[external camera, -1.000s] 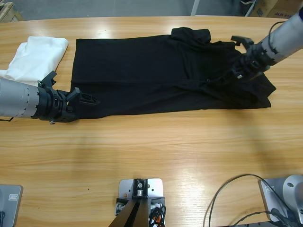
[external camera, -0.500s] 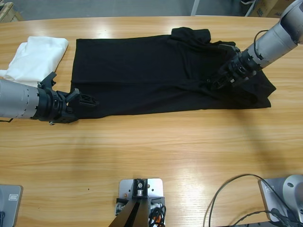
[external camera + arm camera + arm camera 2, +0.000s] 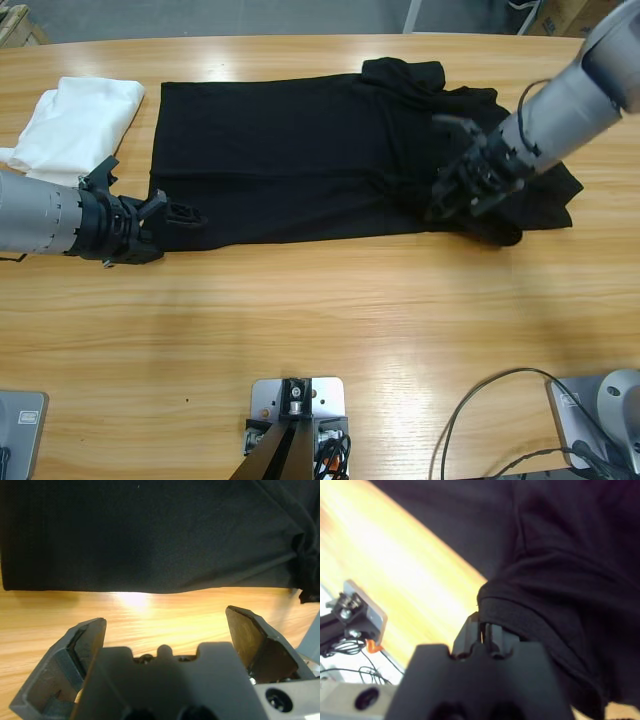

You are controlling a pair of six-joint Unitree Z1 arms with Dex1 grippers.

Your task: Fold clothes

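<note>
Black polo shirt (image 3: pixel 300 160) lies flat along the table's (image 3: pixel 330 330) far edge. Right gripper (image 3: pixel 470 185) pinches its near sleeve hem for folding; left gripper (image 3: pixel 175 212) waits, jaws apart, at the bottom hem.

Place: a robotics lab or test room.
Counter: a long wooden counter (image 3: pixel 330 330) carrying two silver-grey robot arms.
Wiring: loose black cables (image 3: pixel 500 420) lie on the counter near its front edge.
Floor: bare grey floor (image 3: pixel 230 15) runs beyond the far edge.
Storage: cardboard boxes (image 3: pixel 580 12) sit at the far right corner, beside a white leg (image 3: pixel 413 14) of some furniture.
</note>
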